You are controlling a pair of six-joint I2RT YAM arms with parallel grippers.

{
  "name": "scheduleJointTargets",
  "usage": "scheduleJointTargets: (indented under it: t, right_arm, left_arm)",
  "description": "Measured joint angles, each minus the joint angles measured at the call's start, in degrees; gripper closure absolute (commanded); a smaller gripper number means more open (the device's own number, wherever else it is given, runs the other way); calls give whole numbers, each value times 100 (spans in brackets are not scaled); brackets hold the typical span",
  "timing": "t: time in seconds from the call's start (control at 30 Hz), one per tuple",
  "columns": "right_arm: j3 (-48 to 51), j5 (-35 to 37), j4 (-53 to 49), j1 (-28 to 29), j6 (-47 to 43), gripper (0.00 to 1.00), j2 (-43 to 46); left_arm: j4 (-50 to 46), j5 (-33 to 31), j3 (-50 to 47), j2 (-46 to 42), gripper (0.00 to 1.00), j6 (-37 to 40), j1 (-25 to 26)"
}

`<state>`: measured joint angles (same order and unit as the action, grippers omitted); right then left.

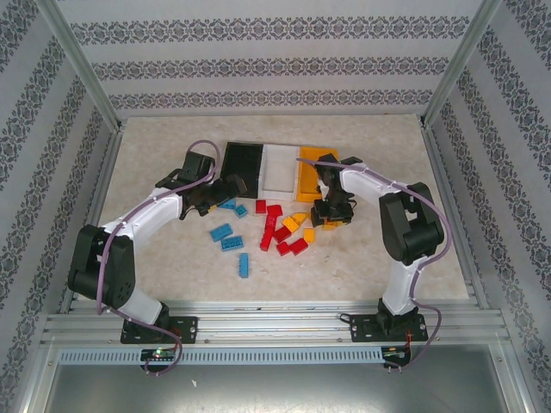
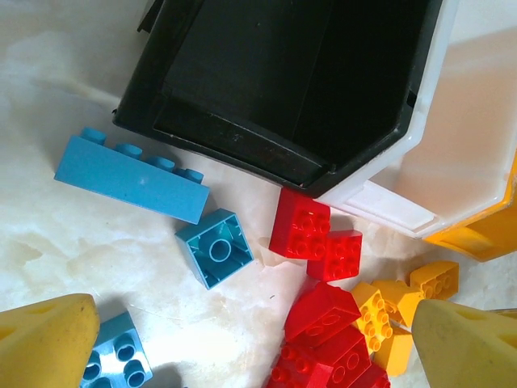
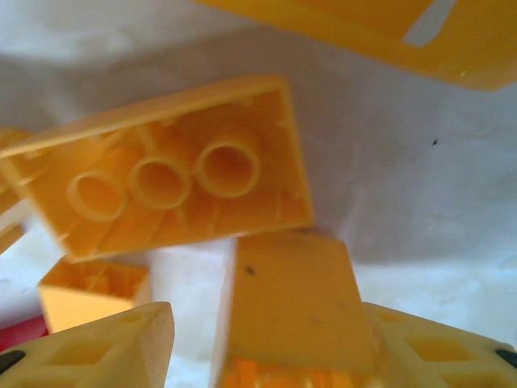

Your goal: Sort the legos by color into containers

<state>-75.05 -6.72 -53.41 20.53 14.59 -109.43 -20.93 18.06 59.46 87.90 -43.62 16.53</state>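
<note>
Three containers stand in a row at the back: black (image 1: 241, 165), white (image 1: 277, 168) and orange-yellow (image 1: 310, 172). Blue legos (image 1: 225, 237), red legos (image 1: 280, 228) and yellow legos (image 1: 297, 222) lie loose in front of them. My left gripper (image 1: 225, 191) hovers open by the black bin (image 2: 283, 73), over a long blue brick (image 2: 129, 174), an upturned blue square (image 2: 214, 248) and red bricks (image 2: 315, 238). My right gripper (image 3: 271, 356) is low among the yellow bricks. A yellow brick (image 3: 291, 307) sits between its fingers against the right one, with a gap to the left finger (image 3: 105, 347).
An upturned long yellow brick (image 3: 161, 174) lies just ahead of the right gripper, with the orange-yellow bin's wall (image 3: 388, 24) beyond it. The white bin (image 2: 460, 121) touches the black one. Metal rails and patterned walls enclose the table (image 1: 155, 146).
</note>
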Motion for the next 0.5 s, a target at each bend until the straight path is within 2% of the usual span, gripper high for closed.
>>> scheduleJointTargets:
  t: [0.13,0.33,0.5]
  right_arm:
    - [0,2,57,-57,-9,43,-177]
    - [0,-28,175,-133,-2,58,-254]
    - [4,-20,186,-168,24,66,-234]
  left_arm:
    - [0,-46,-11,-2,0,-48,2]
    - [0,-76,-13,-11,0,-109,4]
    - [0,-120,-13,-11,0,-160,42]
